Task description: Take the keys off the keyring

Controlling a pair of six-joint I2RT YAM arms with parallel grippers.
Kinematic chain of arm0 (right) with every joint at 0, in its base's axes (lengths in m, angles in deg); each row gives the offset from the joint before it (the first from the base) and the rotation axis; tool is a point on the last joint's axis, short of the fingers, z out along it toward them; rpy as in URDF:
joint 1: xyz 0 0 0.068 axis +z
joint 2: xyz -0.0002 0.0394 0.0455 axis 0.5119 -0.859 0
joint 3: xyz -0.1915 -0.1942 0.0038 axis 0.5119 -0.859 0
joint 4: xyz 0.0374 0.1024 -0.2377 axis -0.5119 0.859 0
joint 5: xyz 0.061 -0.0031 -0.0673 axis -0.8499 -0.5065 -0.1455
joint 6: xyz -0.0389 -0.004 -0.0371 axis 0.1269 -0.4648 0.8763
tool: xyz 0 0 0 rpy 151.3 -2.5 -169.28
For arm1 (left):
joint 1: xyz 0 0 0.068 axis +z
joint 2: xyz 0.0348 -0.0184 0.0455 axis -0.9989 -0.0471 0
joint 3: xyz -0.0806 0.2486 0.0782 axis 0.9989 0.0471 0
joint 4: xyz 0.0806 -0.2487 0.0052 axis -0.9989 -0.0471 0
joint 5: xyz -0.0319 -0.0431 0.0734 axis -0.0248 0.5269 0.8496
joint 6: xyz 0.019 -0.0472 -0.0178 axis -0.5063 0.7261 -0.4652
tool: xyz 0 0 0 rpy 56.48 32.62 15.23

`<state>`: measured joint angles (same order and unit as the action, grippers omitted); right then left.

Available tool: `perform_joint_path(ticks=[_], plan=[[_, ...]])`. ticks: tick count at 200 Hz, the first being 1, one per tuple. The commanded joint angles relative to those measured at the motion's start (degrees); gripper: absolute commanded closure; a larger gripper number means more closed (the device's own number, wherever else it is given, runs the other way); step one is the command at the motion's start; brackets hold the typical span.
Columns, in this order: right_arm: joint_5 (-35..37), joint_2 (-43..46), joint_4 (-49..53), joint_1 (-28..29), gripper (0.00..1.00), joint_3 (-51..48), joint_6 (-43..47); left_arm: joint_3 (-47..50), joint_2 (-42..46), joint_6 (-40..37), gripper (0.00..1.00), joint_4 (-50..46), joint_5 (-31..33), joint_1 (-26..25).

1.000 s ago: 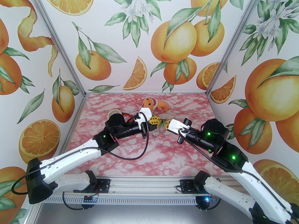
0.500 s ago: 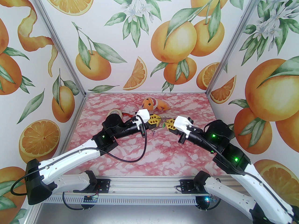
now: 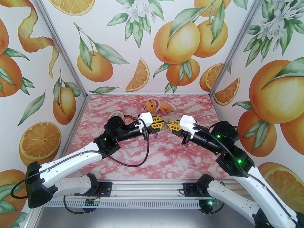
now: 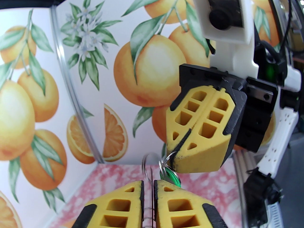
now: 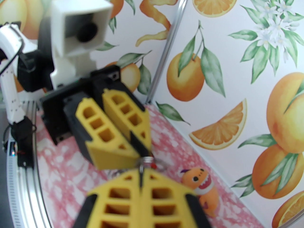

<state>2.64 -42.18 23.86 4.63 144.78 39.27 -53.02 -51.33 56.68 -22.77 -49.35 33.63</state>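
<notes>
Both grippers meet tip to tip above the table's middle. My left gripper [image 3: 162, 123] [image 4: 149, 183] stands a little open, with the keyring's [image 4: 145, 161] thin grey wire running loose through the narrow gap. Small metal pieces [image 3: 156, 136] dangle beneath it. My right gripper [image 3: 169, 126] [image 4: 176, 151] [image 5: 141, 172] is shut on a thin metal ring, and the bright green key [image 4: 173, 177] hangs just below that ring. In the right wrist view, the left gripper [image 5: 143, 153] sits right above my own fingertips. The blue key is hidden.
An orange plush toy [image 3: 155, 105] [image 5: 201, 184] lies behind the grippers near the back wall. A roll of beige tape [image 3: 116, 115] and red-handled pliers [image 3: 129, 116] lie behind the left forearm. Printed walls close in the pink marbled table [image 3: 152, 155] on three sides.
The left gripper's fingers have parted slightly. The right wrist has rolled and shifted right and back, with its fingertips still close to the left gripper.
</notes>
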Motion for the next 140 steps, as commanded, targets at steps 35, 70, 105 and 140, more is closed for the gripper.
perform_joint_path(ticks=[35, 70, 105, 140], plan=[[-13.8, -1.93, 0.03, -5.18, 1.0, 3.17, -5.28, 1.69, 4.36, -9.84, 0.66, -4.17, -0.73, 0.06], [-20.64, -3.83, 1.95, -7.29, 1.0, 4.11, -7.46, 1.69, 4.96, -13.83, 0.63, -7.94, -0.64, 1.37], [-25.3, -5.29, -0.25, -8.64, 1.0, 3.81, -10.68, 1.51, 3.8, -13.65, 0.6, -7.07, -6.11, 2.96], [-27.39, -6.29, -1.71, -9.07, 1.0, 3.69, -12.39, 0.38, 2.65, -14.07, 0.59, -7.61, -12.43, 3.04]])
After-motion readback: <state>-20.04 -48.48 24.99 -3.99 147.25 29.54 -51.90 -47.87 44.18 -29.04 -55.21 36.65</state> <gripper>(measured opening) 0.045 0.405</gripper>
